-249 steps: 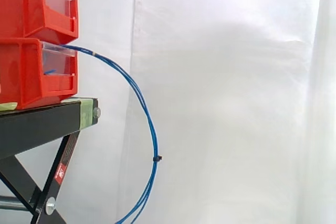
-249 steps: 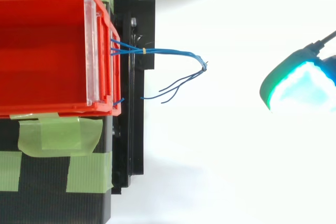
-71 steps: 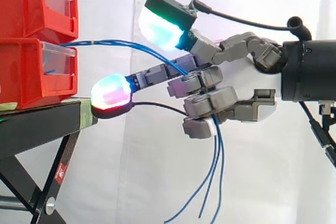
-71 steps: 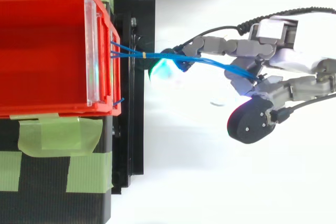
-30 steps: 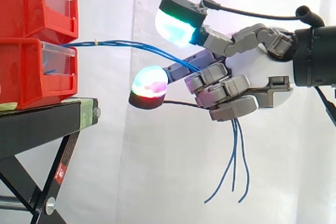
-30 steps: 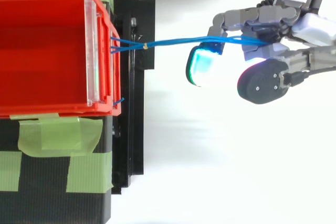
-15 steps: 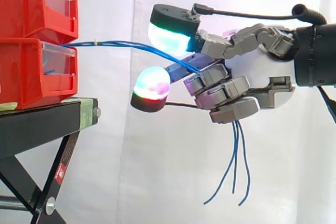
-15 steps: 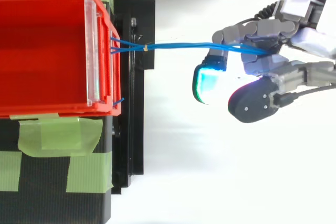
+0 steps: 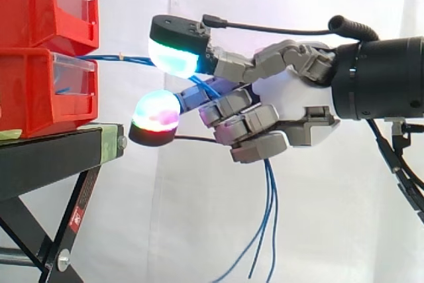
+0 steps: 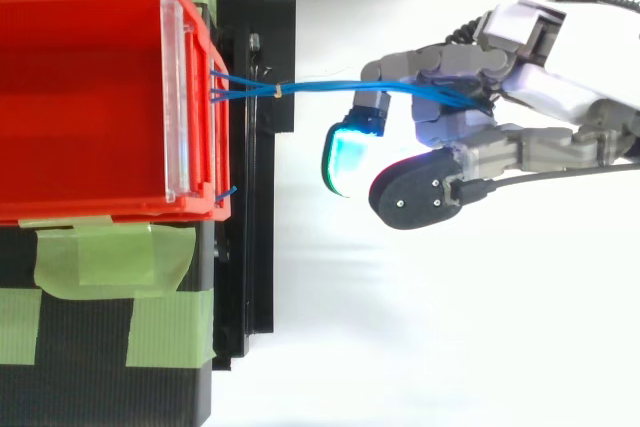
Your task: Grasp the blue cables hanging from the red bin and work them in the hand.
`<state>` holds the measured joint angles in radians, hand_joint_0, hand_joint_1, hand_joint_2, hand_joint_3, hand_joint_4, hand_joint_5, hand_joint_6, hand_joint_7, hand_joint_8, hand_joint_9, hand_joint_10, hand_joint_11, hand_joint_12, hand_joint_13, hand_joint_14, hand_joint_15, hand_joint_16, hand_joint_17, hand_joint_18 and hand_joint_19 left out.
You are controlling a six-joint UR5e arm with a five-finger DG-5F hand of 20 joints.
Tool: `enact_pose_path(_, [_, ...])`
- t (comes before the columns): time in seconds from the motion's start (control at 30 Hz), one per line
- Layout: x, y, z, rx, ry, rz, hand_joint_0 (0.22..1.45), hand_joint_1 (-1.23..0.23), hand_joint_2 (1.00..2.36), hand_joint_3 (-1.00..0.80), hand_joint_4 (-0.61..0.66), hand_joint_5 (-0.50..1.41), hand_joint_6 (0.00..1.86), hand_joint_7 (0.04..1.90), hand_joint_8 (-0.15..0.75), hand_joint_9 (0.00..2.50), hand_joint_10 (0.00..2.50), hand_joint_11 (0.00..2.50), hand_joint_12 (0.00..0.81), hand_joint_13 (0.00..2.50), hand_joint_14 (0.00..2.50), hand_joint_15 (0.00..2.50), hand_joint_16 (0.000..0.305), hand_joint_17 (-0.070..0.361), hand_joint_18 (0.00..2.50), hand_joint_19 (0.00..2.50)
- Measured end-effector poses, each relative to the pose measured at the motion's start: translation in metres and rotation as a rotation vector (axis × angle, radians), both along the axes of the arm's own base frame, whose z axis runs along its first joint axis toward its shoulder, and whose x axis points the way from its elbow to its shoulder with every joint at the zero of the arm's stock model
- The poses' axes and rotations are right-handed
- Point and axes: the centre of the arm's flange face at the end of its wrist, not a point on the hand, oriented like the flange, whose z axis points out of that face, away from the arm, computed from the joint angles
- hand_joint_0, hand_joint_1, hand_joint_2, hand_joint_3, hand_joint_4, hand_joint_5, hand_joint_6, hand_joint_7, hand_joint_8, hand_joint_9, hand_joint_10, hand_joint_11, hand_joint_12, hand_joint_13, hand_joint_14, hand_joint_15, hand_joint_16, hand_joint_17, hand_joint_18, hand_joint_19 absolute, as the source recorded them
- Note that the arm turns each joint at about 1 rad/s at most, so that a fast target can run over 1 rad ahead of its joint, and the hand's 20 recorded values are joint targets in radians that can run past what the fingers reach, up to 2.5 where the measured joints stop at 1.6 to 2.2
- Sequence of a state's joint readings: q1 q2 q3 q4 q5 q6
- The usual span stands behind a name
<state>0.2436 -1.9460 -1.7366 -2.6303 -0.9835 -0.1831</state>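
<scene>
The blue cables [image 10: 310, 88] run from the front of the lower red bin [image 9: 40, 91] out to the right into my hand [image 9: 285, 107]. The hand is shut on them: its lower fingers [image 9: 255, 124] are curled round the bundle, while one finger with a glowing pad [image 9: 156, 112] points left toward the bin, just below the cables. The thumb's cyan-green pad [image 9: 173, 54] hovers above the cables. Loose cable ends [image 9: 265, 230] hang down below the hand. In the top view the hand [image 10: 520, 97] sits right of the stand, the cables [image 10: 310, 88] stretched nearly straight.
Two red bins are stacked on a black stand [image 9: 53, 157] at the left, with green tape [image 10: 110, 257] on its top. The upper red bin [image 10: 90, 97] is open on top. A white curtain hangs behind.
The hand has moved left toward the bins with the cables held. The thumb pad now sits closer to the bin front, and the loose ends hang lower.
</scene>
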Motion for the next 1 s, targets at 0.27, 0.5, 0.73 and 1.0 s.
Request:
enact_pose_path(0.27, [0.004,-0.005,0.009,0.042,0.015,-0.013,0.85,-0.61,1.00,-0.89,0.32,0.28,0.28,1.23,0.423,0.41,2.50,2.50,0.433,0.83,2.50,1.35,0.048,0.108,1.48,1.69])
enact_pose_path(0.5, [0.002,-0.013,0.009,0.087,0.018,-0.025,0.86,-0.61,1.01,-0.88,0.31,0.28,0.29,1.23,0.429,0.42,2.50,2.50,0.429,0.82,2.50,1.37,0.047,0.105,1.48,1.70])
enact_pose_path(0.73, [0.000,-0.021,0.009,0.089,0.028,-0.041,0.87,-0.61,1.01,-0.88,0.32,0.28,0.29,1.23,0.429,0.43,2.50,2.50,0.432,0.83,2.50,1.37,0.048,0.108,1.52,1.74])
enact_pose_path(1.0, [-0.005,-0.039,0.007,0.101,0.044,-0.080,0.87,-0.61,1.01,-0.88,0.32,0.27,0.30,1.22,0.431,0.45,2.50,2.50,0.429,0.85,2.50,1.37,0.047,0.106,1.53,1.72])
